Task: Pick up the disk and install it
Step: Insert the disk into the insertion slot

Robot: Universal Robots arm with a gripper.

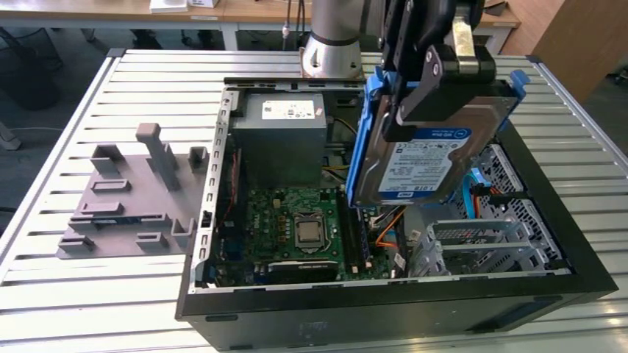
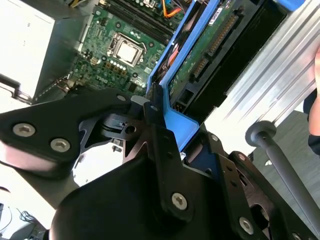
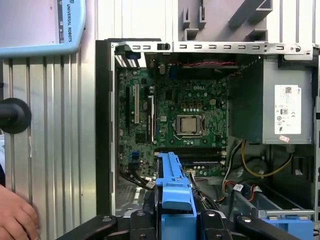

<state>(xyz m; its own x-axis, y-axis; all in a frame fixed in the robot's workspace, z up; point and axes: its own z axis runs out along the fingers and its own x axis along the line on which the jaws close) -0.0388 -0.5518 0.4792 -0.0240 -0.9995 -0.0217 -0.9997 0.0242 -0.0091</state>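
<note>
The disk (image 1: 424, 165), clamped in my hand (image 1: 432, 103), hangs above the open computer case (image 1: 393, 316); I judge seating needs careful alignment.

The exterior view looks down on the computer case (image 1: 393, 309); both wrist views closely share its motherboard (image 3: 165, 95) (image 2: 95, 60).

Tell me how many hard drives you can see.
1: the disk, in its blue frame, is gripped by the claw above the open computer case. Another could sit hidden inside the drive cage.
</note>
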